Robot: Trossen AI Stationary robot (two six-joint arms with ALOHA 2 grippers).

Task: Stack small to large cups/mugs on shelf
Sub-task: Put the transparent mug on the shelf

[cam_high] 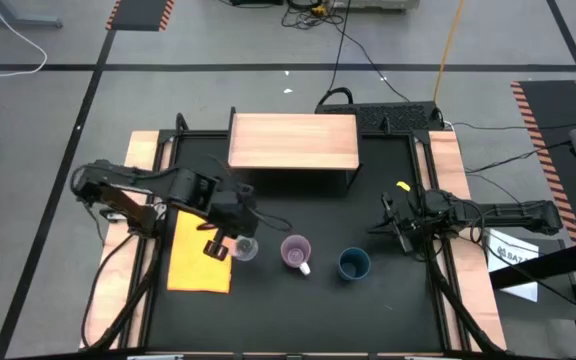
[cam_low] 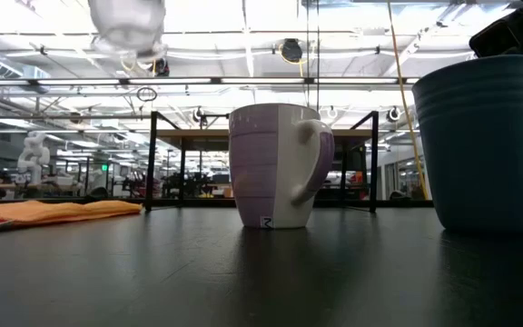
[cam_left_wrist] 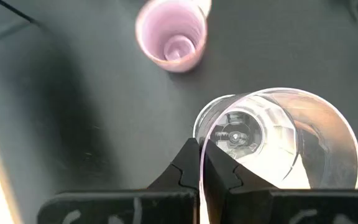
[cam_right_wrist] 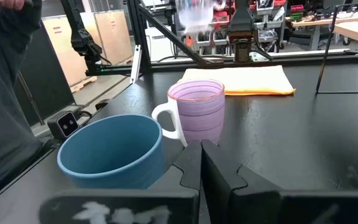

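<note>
Three vessels, one shelf, one mat. Left jaws pinched tight on the rim of the tiny clear glass cup, held clear above the black desk. Just beyond those jaws, the light purple mug with pale handle, then the dark teal-blue cup, both standing on the desk. Right jaws closed, empty, right beside the teal-blue cup. Flat yellow-orange mat under the left arm. Farther back, the light-wood shelf on thin black legs, bare; grey taped floor around.

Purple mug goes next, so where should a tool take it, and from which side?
Grip the purple mug by its rim wall, coming straight down. It stands upright with its mouth open upward, and its pale handle points toward the table's front edge, so pinch the rim on the side away from the handle.
</note>
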